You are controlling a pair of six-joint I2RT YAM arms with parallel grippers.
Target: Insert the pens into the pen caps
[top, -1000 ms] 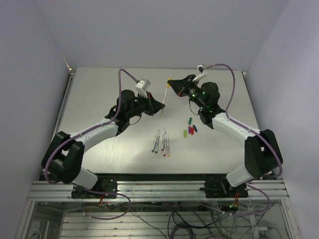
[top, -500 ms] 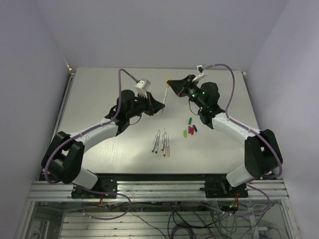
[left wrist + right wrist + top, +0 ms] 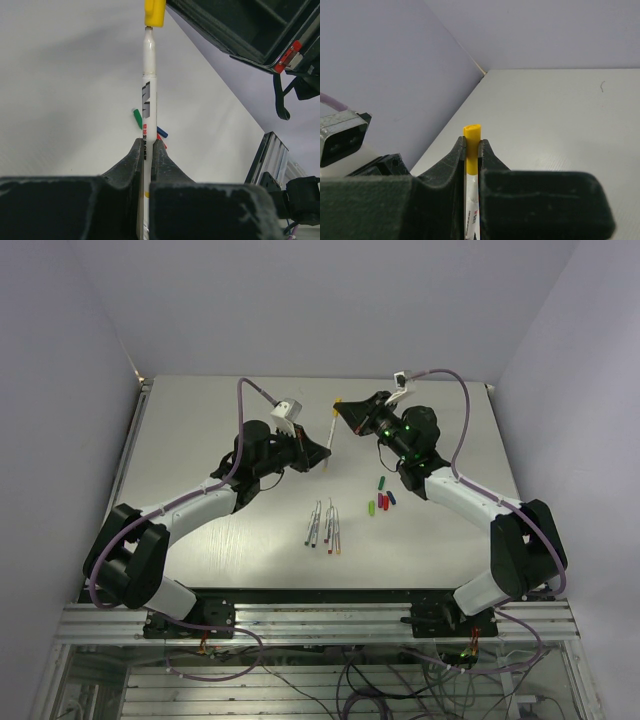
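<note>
we hold the pair lifted off the table, out over its far half, so the two arms can meet with nothing underneath in the way. the left gripper is pinched tight on the lower barrel of one pen, leaving most of the white shaft and its narrow neck sticking out free. that free end gives the cap something to slide onto. the right gripper is closed just as hard on the yellow cap, squeezing its sides so the open mouth faces the pen. in the left wrist view the pen's tip is inside the cap, but the thin neck shows bare below it, so we judge the cap started and not pushed home. barrel and cap look in line, which we need, since a tilt would jam the tip against the rim. the five other pens lie side by side near the middle of the table. the loose caps sit in a small cluster just to their right, well apart from both grippers. what this pair needs next, we think, is a short straight push along the barrel.
</note>
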